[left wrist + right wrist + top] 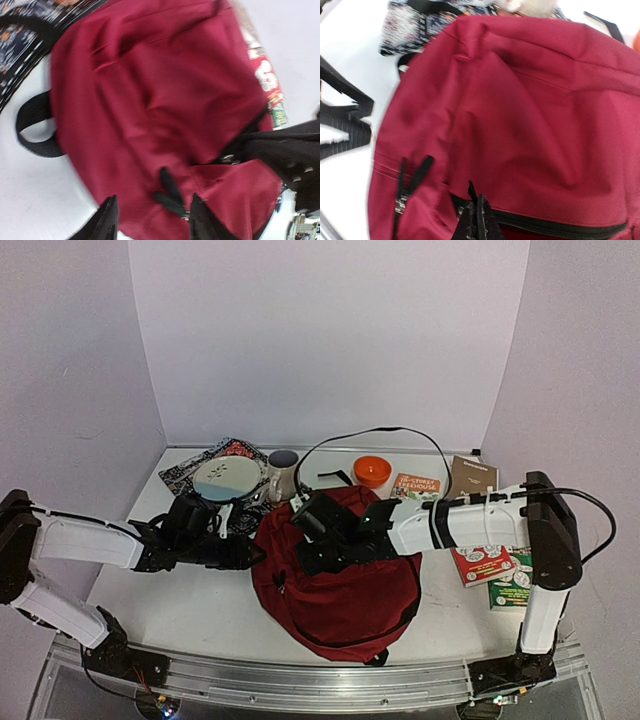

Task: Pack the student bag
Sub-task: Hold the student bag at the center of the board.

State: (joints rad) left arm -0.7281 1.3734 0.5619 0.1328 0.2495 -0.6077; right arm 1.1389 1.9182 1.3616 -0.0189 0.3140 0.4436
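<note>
at the near edge a metal rail (300, 675) carries both arm bases, and just beyond it the student bag (340, 590) lies flat in the middle of the white bench (180, 610), its dark red fabric rumpled and its bottom end toward the rail. a few books (482, 565) lie to its right. the left arm (90, 540) comes in from the left to the bag's left edge. in its wrist view the left jaws stand spread, one finger (105, 225) at the bag's edge and the other over the red cloth, with two black zip pulls (167, 192) lying loose just ahead of the gap, gripped by neither. the right arm (470, 520) stretches across from the right over the bag's upper half. the right jaws are pressed together, their tips (476, 220) down at the black zipper (560, 227) of a pocket (whether a pull is caught between them i cannot tell). a black carry loop (35, 125) sticks out from the bag's far end onto the bench. behind the bag, left to right, sit a patterned cloth (195, 472) with a pale plate (230, 478) on it, a mug (283, 475), an orange bowl (372, 471) and two more books (473, 477). a black cable (380, 432) arcs above the right arm.
</note>
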